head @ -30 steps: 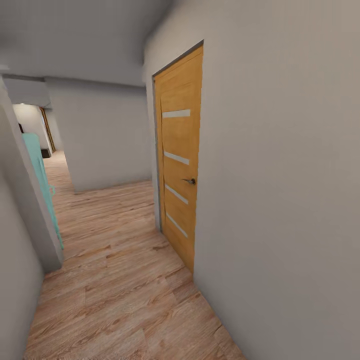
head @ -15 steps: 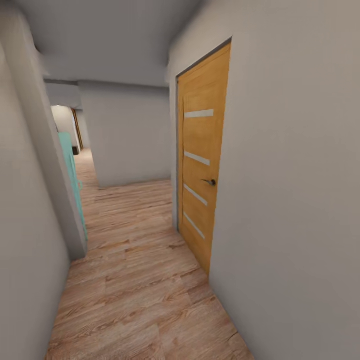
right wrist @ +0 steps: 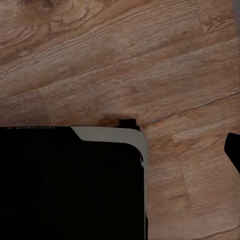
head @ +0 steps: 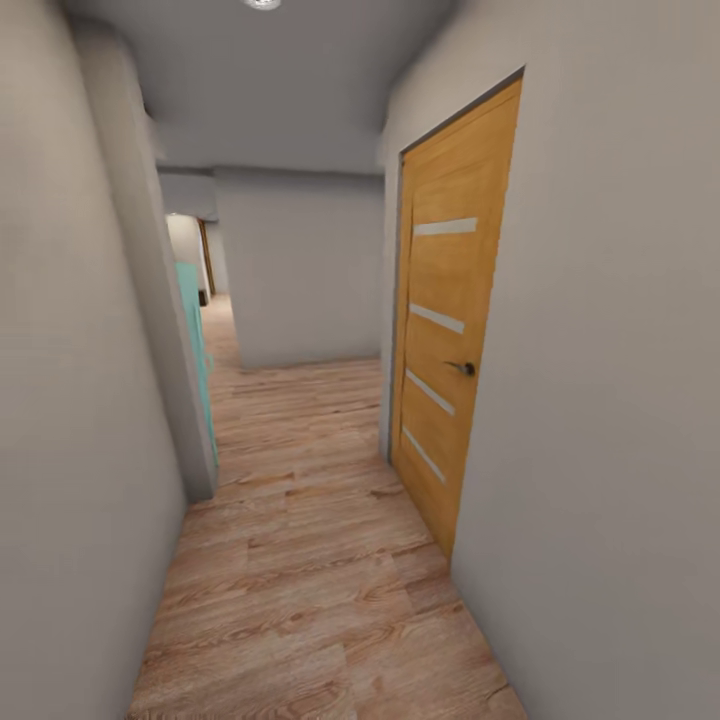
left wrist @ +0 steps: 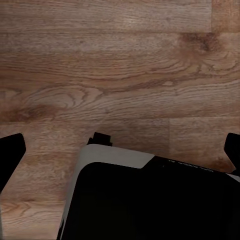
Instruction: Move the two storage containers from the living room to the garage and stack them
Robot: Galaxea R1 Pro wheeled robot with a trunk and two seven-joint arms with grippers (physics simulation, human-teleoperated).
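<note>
Storage containers: where they are cannot be told from these pictures, nor which way they point or how their long axis runs.
Place: a narrow corridor with grey walls (head: 600, 400) and a light wood plank floor (head: 310, 560) that runs ahead and bends left past a wall corner.
Orange door (head: 450, 340): set in the right-hand wall, shut, with four pale slanted strips and a dark handle (head: 462, 368).
Teal panel (head: 195, 340): upright on the left, partly hidden behind the wall corner.
Ceiling light (head: 262, 4): at the very top edge of the head view.
Left gripper (left wrist: 121, 152): spread wide and holding nothing, its dark fingertips (left wrist: 10, 155) far apart over the planks.
Right gripper (right wrist: 120, 150): one dark fingertip (right wrist: 234, 150) stands far out, the other is lost against the dark body; it reads as spread and holds nothing.
Robot base (left wrist: 150, 200): black with a pale rim, below both wrist cameras, on the plank floor.
Change since a second ago: the head camera has swung, so the orange door sits further right in the picture, the left wall takes up more of it, and the ceiling light has come into sight.
</note>
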